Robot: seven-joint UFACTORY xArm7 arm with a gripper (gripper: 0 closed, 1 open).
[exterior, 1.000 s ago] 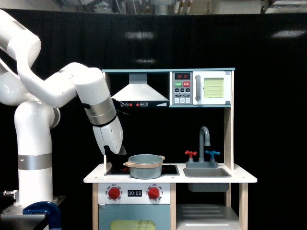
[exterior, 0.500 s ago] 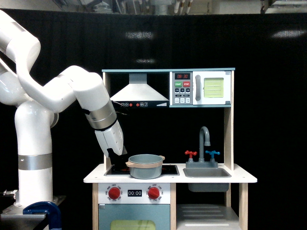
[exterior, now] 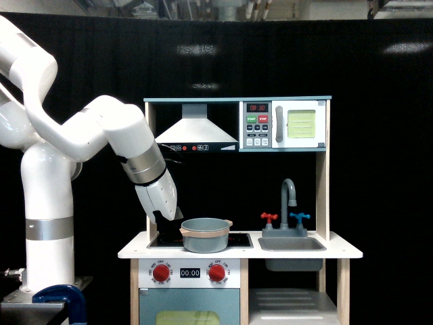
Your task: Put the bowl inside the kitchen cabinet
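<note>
**Tabletop and items resting on it**

The white tabletop point(exterior: 135, 253) of the toy kitchen sits level on pale wood posts. A black hob point(exterior: 166, 239) is set into its 9 o'clock half. The bowl point(exterior: 206, 235), grey-blue with a tan rim, stands upright on the hob, near centre. At 3 o'clock the grey sink basin point(exterior: 292, 245) is recessed into the surface. Behind it, at 1 o'clock, a grey faucet point(exterior: 289, 196) rises, with one red and one blue tap.
</note>
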